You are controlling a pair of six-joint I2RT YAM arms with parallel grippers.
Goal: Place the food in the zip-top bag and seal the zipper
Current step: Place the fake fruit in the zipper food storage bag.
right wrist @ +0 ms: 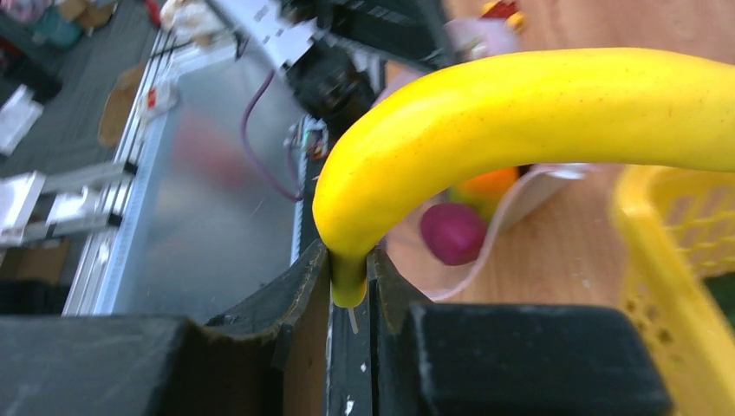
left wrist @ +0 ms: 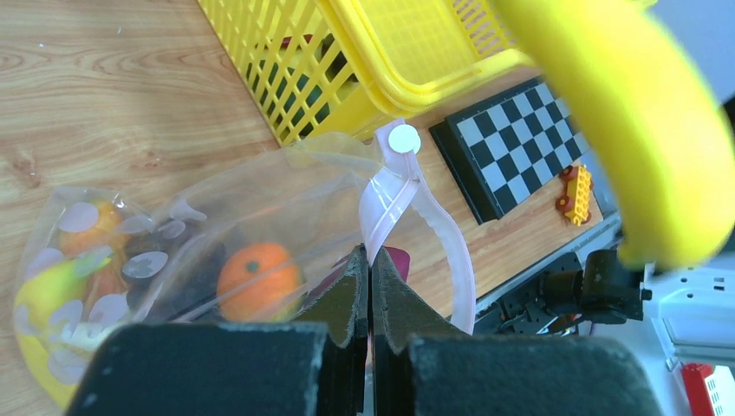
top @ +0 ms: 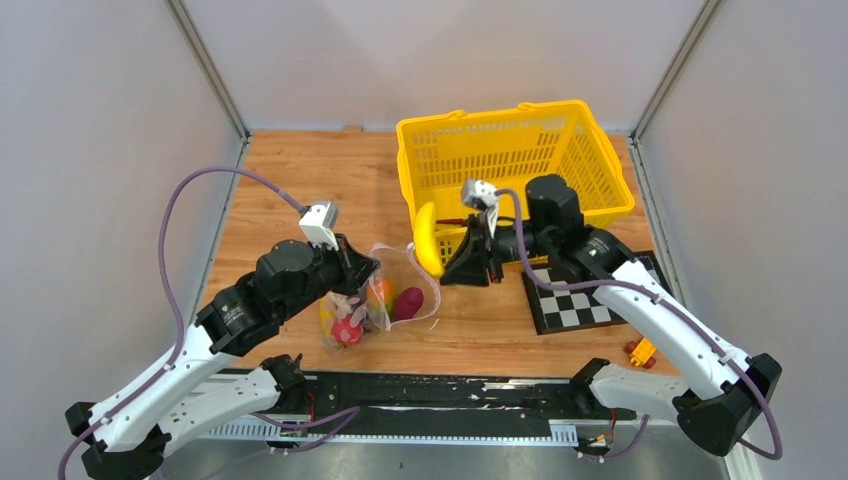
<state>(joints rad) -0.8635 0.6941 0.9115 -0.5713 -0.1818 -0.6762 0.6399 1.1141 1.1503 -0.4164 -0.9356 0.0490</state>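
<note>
Left jaws tight on the zipper point(left wrist: 384, 198) — right jaws tight on the banana point(right wrist: 537, 108) stem.

a lab test cell: wooden table point(top: 300, 180) boxed by grey panels point(top: 100, 130), with a checkerboard point(top: 575, 300).

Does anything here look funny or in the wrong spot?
Yes. The banana is pinched by just its tip between the right fingers, so it sticks out and looks wobbly. Also, a little orange toy car sits alone beside the checkerboard's near corner.
</note>
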